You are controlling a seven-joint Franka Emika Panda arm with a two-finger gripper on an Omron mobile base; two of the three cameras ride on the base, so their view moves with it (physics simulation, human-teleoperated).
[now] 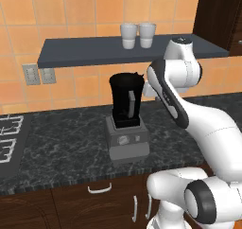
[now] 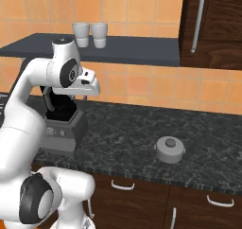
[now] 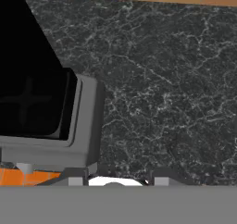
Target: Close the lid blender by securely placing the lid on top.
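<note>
The blender (image 1: 126, 102) stands on the dark stone counter (image 1: 61, 143), a black tapered jar on a boxy grey base (image 1: 127, 142) with a dial. Its top is uncovered; in the hand view I look down into the jar (image 3: 28, 98) at the blades. The lid (image 2: 170, 149), grey and round with a knob, lies flat on the counter far to the blender's right. My gripper (image 2: 92, 93) hangs beside the jar's rim, on its right, well left of the lid. Its fingertips (image 3: 76, 177) stand apart with nothing between them.
A dark shelf (image 1: 80, 53) runs along the wall just above the blender, with two white cups (image 1: 137, 35) on it. A stove (image 1: 9, 140) is at the counter's left end. A dark wall cabinet (image 2: 212, 24) hangs at the upper right.
</note>
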